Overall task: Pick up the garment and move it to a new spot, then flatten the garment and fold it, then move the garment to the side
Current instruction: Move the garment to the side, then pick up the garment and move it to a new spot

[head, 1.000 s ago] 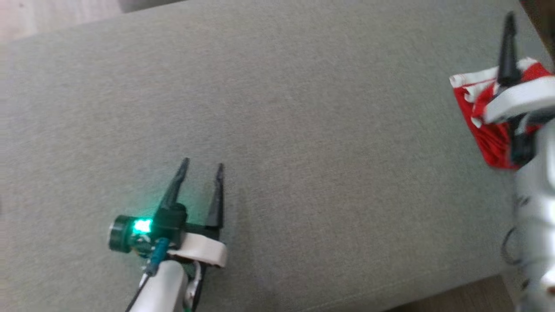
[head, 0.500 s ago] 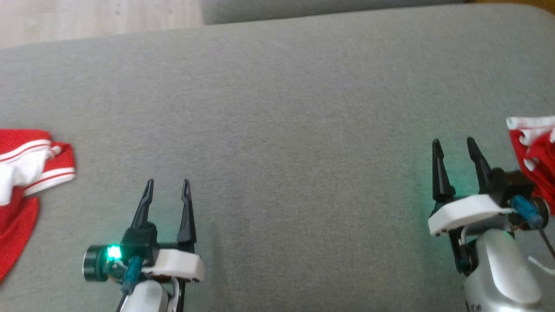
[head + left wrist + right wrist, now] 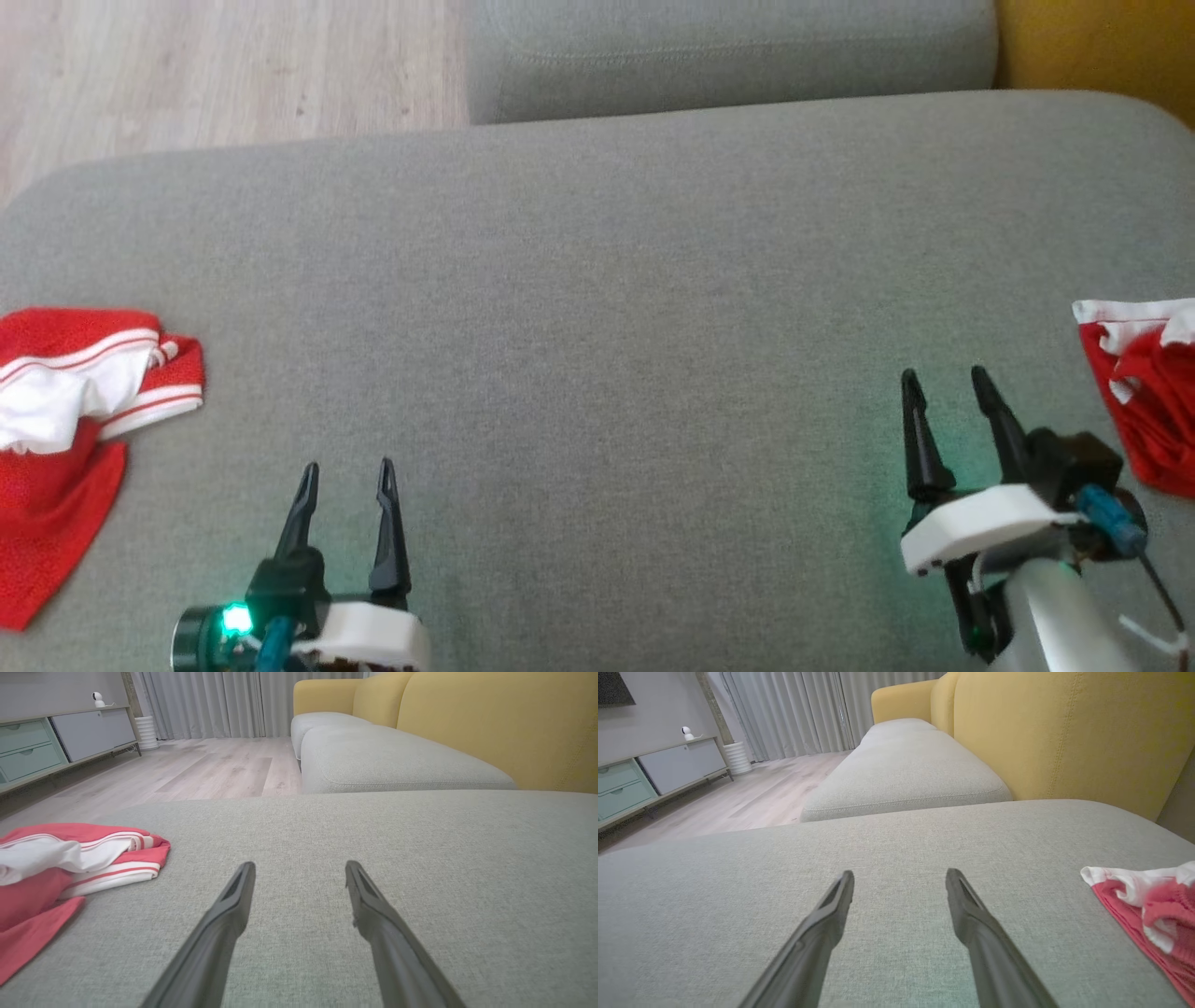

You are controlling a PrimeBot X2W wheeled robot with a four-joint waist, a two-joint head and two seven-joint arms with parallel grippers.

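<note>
Looking down on grey seat cushion. Beyond it: second cushion, yellow backrest, wood floor. Crumpled red-white garment at cushion's left edge, well left of left gripper. Another red-white heap at right edge, near right gripper, apart from its fingers. Both pincers spread wide, clamped on nothing, touching neither cloth. Bare cushion fabric ahead of fingertips.

I count two red-and-white garments, the left garment and the right garment. Two grippers: left gripper, right gripper. Three grey seat cushions: near cushion, middle cushion, far cushion. One sideboard, one white camera.
</note>
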